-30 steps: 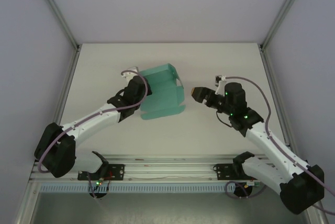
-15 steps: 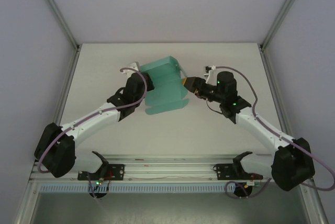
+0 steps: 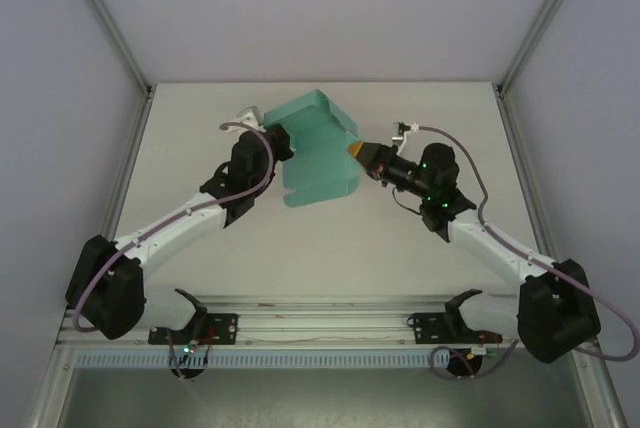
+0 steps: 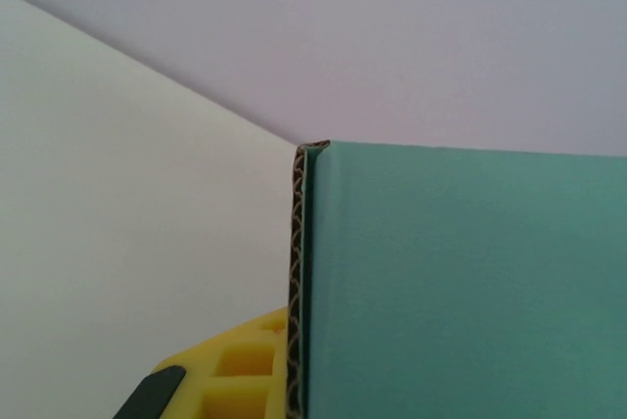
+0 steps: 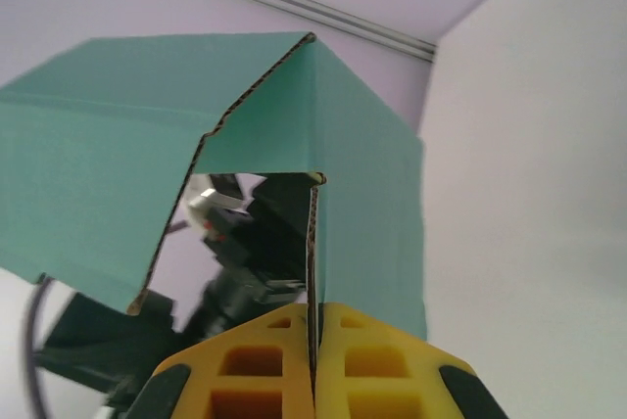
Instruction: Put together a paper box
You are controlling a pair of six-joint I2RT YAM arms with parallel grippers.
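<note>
Right pincer (image 5: 313,319) nipping paper box (image 5: 333,116), pads (image 5: 263,365) half cropped

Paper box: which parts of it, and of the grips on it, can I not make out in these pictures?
- Left wrist view: the box runs off the right and bottom edges, and its card hides one finger of the left gripper.
- Top view: the box covers the left gripper's fingertips.
- Right wrist view: the left arm behind the box is blurred; the right gripper covers the edge it pinches.

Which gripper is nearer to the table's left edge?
Left. The left gripper, shut on the box's left side, is nearer the table's left edge; the right gripper pinches the box's right flap, mid-table.
</note>
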